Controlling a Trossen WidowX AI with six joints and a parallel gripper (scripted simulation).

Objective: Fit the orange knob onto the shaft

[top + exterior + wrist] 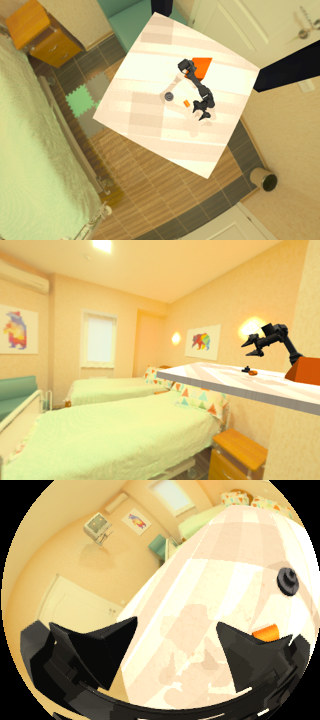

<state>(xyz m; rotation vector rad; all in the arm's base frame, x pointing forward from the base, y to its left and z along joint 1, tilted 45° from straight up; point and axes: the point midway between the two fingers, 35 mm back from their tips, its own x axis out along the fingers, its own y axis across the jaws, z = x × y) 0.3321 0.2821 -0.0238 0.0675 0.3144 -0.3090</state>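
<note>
The orange knob [186, 103] [252, 372] [266, 632] lies on its side on the table; the right finger partly covers it in the wrist view. The round dark pedestal [165, 98] [244, 370] [281, 586] stands a short way from it, with its shaft [247, 367] upright and bare. The shaft's flat side cannot be made out. My gripper [196, 115] [244, 351] [177, 621] is wide open and empty, well above the table. In the top view it appears on the knob's other side from the pedestal.
An orange sloped block [203, 66] [307, 370] stands by the arm's base. The pale table [144, 113] [206, 374] [210, 580] carries the knob and pedestal, and its edges show in the top and exterior views. Beds, a cabinet and a bin stand beyond it.
</note>
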